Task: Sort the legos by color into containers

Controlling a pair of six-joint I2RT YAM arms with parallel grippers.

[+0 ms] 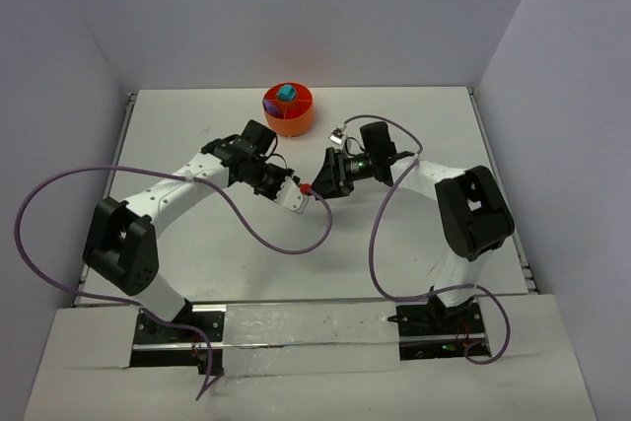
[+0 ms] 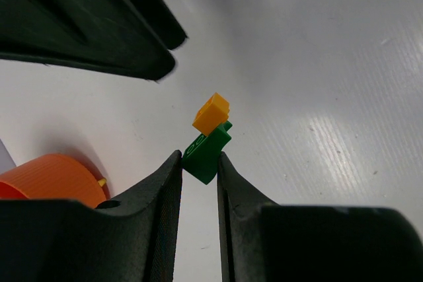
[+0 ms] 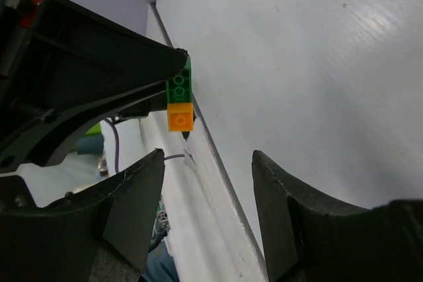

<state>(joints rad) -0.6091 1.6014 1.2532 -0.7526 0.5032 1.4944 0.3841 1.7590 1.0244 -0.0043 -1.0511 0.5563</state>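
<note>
My left gripper is shut on a green lego, which has an orange-yellow lego stuck on its far end. In the right wrist view the green lego and orange-yellow lego hang just beyond my right gripper. That gripper is open with nothing between its fingers. From above, the left gripper and right gripper meet tip to tip over the middle of the table. The orange container stands behind them, with a teal lego and a purple lego in separate compartments.
The right gripper's dark fingers fill the upper left of the left wrist view. The orange tub shows at that view's lower left. Purple cables loop over the white table near both arms. Walls close in the table's back and sides.
</note>
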